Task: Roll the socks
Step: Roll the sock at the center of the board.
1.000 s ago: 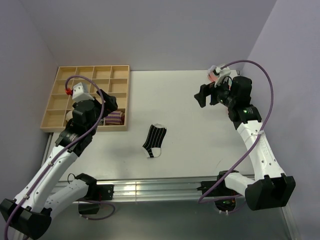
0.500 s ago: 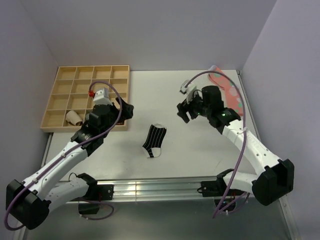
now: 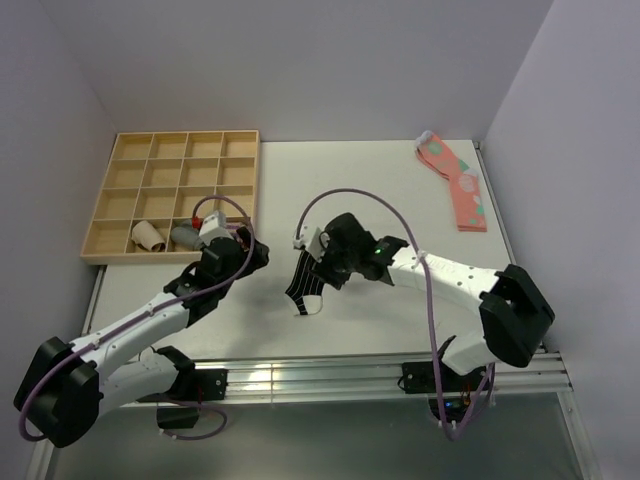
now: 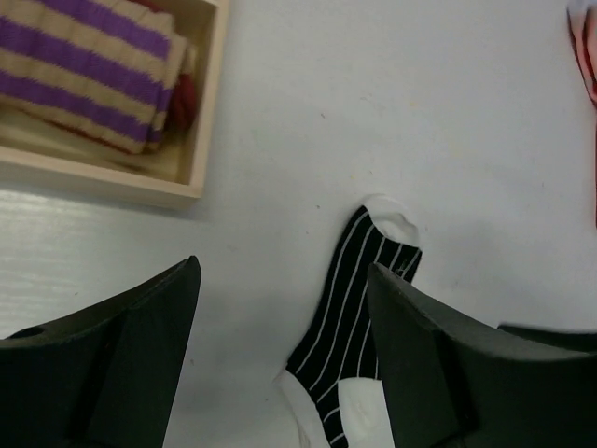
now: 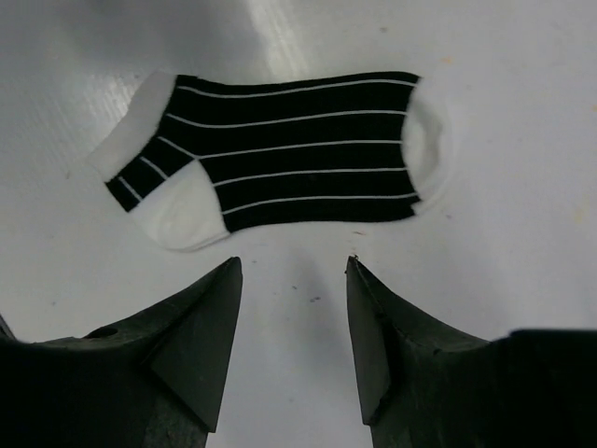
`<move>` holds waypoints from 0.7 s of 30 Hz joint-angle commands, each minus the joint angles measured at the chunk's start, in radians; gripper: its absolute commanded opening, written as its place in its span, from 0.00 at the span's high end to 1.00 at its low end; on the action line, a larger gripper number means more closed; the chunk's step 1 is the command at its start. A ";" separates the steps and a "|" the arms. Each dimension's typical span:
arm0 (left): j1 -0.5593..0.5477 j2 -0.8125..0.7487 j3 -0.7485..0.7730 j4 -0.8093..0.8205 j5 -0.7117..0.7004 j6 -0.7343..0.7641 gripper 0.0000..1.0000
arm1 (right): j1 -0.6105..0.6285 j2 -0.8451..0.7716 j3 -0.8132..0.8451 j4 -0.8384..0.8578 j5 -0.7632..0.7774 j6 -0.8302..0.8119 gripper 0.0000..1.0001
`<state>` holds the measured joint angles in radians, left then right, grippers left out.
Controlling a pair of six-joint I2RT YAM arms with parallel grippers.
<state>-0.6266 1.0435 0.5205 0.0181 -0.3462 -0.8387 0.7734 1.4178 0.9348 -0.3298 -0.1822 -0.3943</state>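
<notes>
Nothing to read here: no lettering, no label, no brand, no number, no sign in any view.

Bright, even light; soft shadows; faint glare on table (image 5: 280,28).
</notes>
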 commanded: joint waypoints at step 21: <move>-0.002 -0.125 -0.011 -0.176 -0.229 -0.226 0.23 | 0.346 0.243 0.143 0.074 0.253 0.232 0.55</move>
<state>-0.6266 0.9356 0.4717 -0.1513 -0.5373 -1.0420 1.0924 1.6253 1.0321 -0.2764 0.0273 -0.2016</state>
